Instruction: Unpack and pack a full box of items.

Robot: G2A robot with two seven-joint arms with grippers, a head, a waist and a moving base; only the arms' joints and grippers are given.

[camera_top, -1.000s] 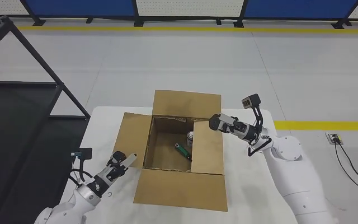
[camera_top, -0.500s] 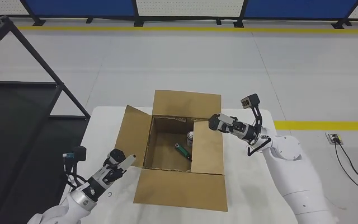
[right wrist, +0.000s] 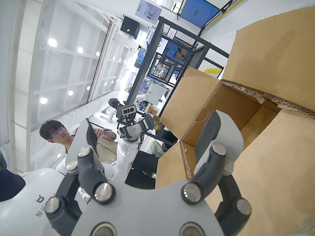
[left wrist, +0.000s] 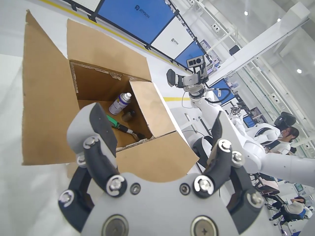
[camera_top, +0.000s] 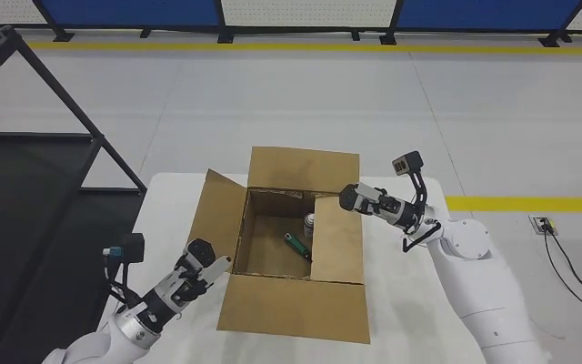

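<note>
An open cardboard box (camera_top: pixel 273 300) stands on the white table (camera_top: pixel 400 318) with the right flap folded in over the opening and the other flaps spread. Inside lie a white spray can (left wrist: pixel 119 103), a small dark bottle (left wrist: pixel 128 115) and a green-handled tool (left wrist: pixel 118 125); the can (camera_top: pixel 309 225) and tool (camera_top: pixel 296 246) also show from above. My left gripper (camera_top: pixel 211 265) is open, empty, just outside the box's left flap near its front corner. My right gripper (camera_top: pixel 348 197) is open and empty at the right flap's far end. From the left wrist, my open left gripper (left wrist: pixel 157 121) faces into the box. My right gripper (right wrist: pixel 150 133) faces the flap.
A dark metal rack (camera_top: pixel 55 164) stands off the table's left side. Bare table lies to the right of the box and along its front left. A yellow floor line (camera_top: pixel 509 203) runs behind the right arm.
My left gripper has moved right and slightly nearer the front, closing in on the box's left front corner. The right arm and the items in the box have not moved.
</note>
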